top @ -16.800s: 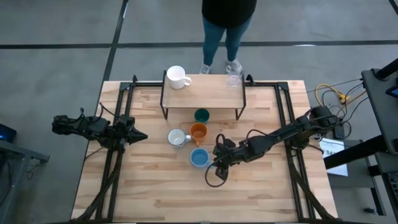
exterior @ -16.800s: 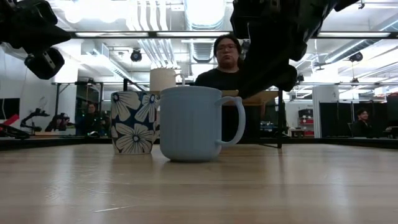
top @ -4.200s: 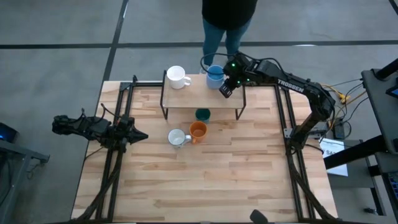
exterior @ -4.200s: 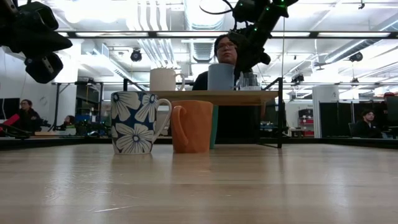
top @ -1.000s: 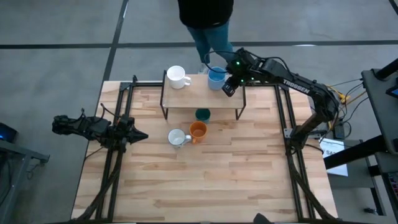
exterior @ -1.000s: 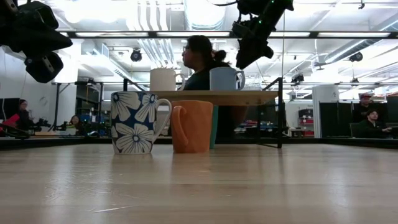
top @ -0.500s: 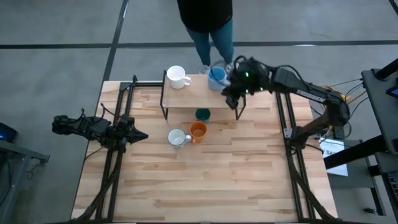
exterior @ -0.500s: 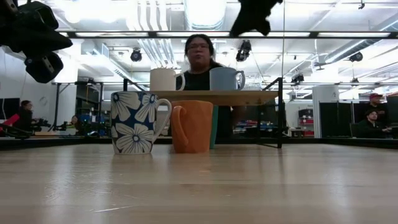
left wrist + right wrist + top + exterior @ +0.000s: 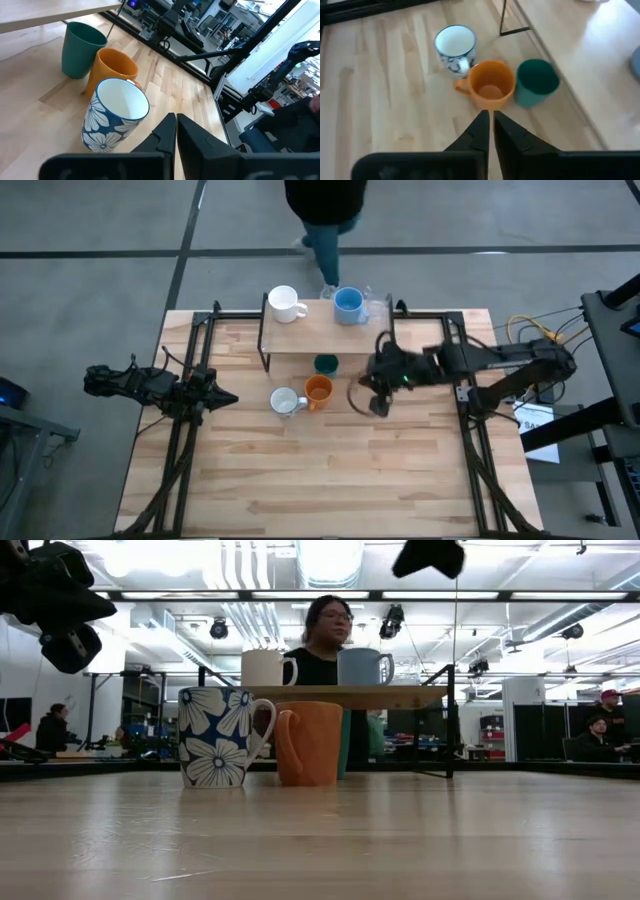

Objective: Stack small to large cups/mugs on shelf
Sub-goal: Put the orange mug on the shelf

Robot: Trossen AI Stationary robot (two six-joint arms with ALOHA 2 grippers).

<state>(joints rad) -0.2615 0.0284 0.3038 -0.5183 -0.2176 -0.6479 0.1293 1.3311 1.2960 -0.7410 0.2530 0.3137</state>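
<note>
Now | orange mug [image 9: 491,91] empty | right gripper [image 9: 489,120] fingers pressed together | left gripper [image 9: 176,131] fingers together, idle

shelf [image 9: 310,335] with white mug [image 9: 284,303], light blue mug [image 9: 348,304], clear glass [image 9: 376,307]

A person [image 9: 325,215] in a dark top stands beyond the far edge of the wooden counter [image 9: 300,480]. Yellow cables [image 9: 535,332] lie on the grey floor [image 9: 90,220].
</note>
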